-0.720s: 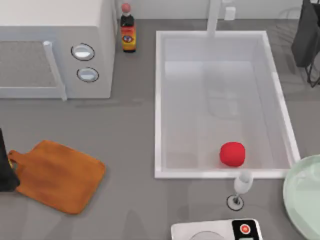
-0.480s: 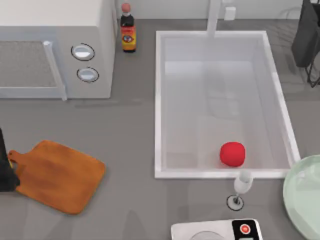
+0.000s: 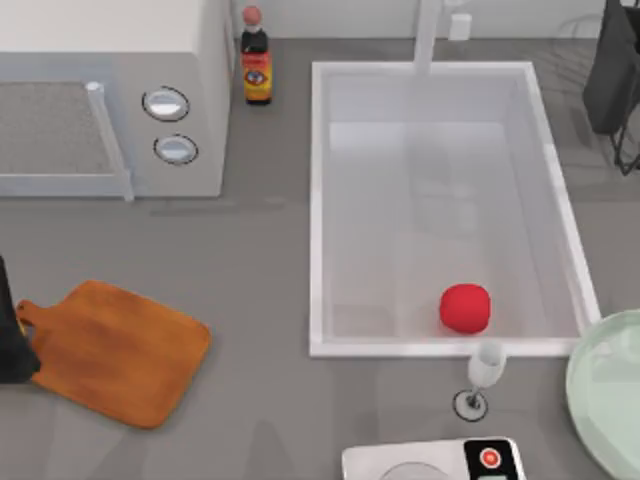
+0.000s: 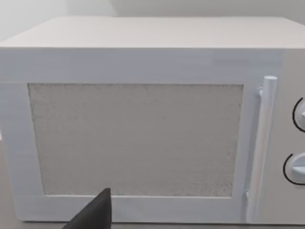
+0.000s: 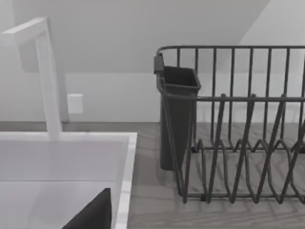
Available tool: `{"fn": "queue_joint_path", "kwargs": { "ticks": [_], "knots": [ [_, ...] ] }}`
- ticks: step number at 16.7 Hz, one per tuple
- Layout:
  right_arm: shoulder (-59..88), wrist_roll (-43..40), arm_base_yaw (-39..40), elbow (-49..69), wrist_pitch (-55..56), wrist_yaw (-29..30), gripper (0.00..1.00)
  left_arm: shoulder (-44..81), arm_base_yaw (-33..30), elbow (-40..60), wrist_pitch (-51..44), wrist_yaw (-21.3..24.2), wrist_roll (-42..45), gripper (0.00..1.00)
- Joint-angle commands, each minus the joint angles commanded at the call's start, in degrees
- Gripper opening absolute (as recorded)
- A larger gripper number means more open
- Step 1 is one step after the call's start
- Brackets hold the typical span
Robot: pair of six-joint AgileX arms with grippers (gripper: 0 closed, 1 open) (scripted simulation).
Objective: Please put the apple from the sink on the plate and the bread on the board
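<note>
The red apple (image 3: 465, 307) lies in the white sink (image 3: 316, 200), near its front right corner. The orange-brown board (image 3: 115, 350) rests bare on the grey counter at the front left. Part of the mint-green plate (image 3: 605, 395) shows at the right edge, bare. The bread is out of view. My left gripper (image 3: 12, 345) is parked at the far left edge, beside the board's handle, facing the microwave. My right gripper (image 3: 612, 70) is parked out of the top view on the right, beyond the sink's right rim.
A white microwave (image 3: 110, 100) fills the back left, with a dark sauce bottle (image 3: 256, 60) beside it. A wine glass (image 3: 482, 375) stands just in front of the sink, near a white scale (image 3: 435, 462). A dark dish rack (image 5: 238, 129) stands right of the faucet (image 3: 428, 35).
</note>
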Motion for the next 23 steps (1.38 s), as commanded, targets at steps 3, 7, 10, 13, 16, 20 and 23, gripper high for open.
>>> {"fn": "queue_joint_path", "kwargs": {
  "ticks": [3, 7, 10, 13, 16, 20, 23],
  "knots": [
    [0.0, 0.0, 0.0, 0.0, 0.0, 0.0, 1.00, 0.0, 0.0, 0.0, 0.0, 0.0, 0.0, 1.00],
    [0.0, 0.0, 0.0, 0.0, 0.0, 0.0, 1.00, 0.0, 0.0, 0.0, 0.0, 0.0, 0.0, 1.00],
    [0.0, 0.0, 0.0, 0.0, 0.0, 0.0, 1.00, 0.0, 0.0, 0.0, 0.0, 0.0, 0.0, 1.00],
    [0.6, 0.2, 0.2, 0.6, -0.4, 0.0, 1.00, 0.0, 0.0, 0.0, 0.0, 0.0, 0.0, 1.00],
    [5.9, 1.7, 1.6, 5.6, -3.8, 0.0, 1.00, 0.0, 0.0, 0.0, 0.0, 0.0, 0.0, 1.00],
    [21.3, 5.4, 5.1, 18.4, -12.2, 0.0, 1.00, 0.0, 0.0, 0.0, 0.0, 0.0, 0.0, 1.00],
    [37.6, 8.9, 8.6, 30.8, -20.4, 0.0, 1.00, 0.0, 0.0, 0.0, 0.0, 0.0, 0.0, 1.00]
  ]
}}
